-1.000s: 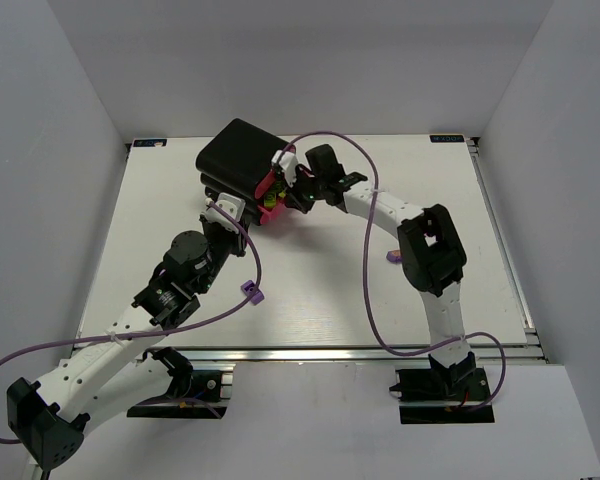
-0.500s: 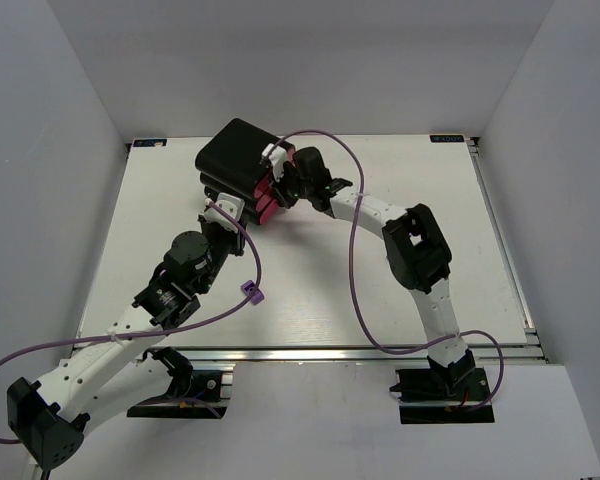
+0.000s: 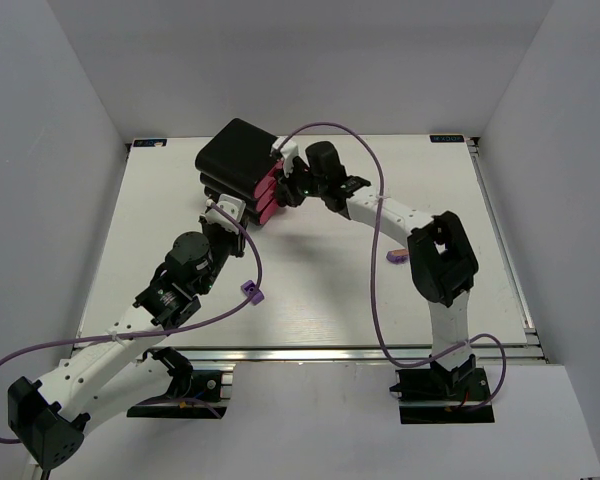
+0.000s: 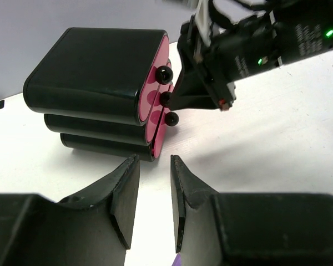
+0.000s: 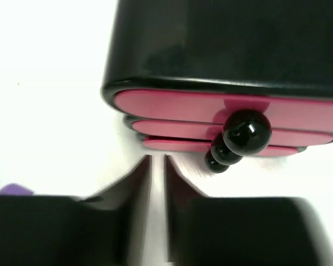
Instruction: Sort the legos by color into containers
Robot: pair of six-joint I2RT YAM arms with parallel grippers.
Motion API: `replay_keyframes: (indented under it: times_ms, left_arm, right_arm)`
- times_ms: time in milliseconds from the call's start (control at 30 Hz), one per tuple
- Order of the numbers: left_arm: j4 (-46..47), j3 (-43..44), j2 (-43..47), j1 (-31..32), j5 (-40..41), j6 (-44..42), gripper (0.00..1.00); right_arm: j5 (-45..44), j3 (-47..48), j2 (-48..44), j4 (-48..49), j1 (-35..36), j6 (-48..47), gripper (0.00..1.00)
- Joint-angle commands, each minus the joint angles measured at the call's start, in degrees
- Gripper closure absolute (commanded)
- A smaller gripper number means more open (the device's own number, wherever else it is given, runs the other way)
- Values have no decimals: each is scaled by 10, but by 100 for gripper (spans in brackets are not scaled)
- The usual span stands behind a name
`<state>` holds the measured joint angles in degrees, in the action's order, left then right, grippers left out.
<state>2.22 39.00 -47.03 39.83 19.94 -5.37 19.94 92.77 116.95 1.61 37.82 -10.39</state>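
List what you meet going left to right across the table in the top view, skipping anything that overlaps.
Drawers → right gripper, slightly open → purple brick. The left gripper is left out because it overlaps the drawers.

This is looking like a robotics lab test cell rather than a home or shop. A bare white worktop is sitting boxed in by plain pale panels, one rising at the back and one at each side. An aluminium rail is running along the near edge, with two arm bases sitting bolted there on black plates. Purple cables are looping loose over the white arms, and small printed labels are marking the far corners.
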Motion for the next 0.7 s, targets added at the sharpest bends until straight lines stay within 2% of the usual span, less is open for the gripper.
replay_keyframes:
  times_ms: [0,33,100,167,233,400,667]
  left_arm:
    - [11,-1,11,-3,0,-2,60]
    - [12,-1,11,-3,1,-2,60]
    - [12,-1,12,-3,1,-3,60]
    - [11,-1,11,-3,0,-3,59]
    - [11,-1,9,-3,0,-3,58]
    - [12,-2,6,-3,4,-4,57]
    - [12,-2,-4,-3,9,-10,56]
  right_arm:
    - [37,-26,-35,-5,-14,63,74]
    - [47,-32,-33,-4,-24,78,61]
    - [105,-43,-22,-3,-43,133,42]
    - [153,-52,-15,7,-63,164,36]
    - [175,-72,-12,43,-71,200,33]
    - [187,-67,7,52,-94,196,31]
    - [211,86,148,-30,-101,160,24]
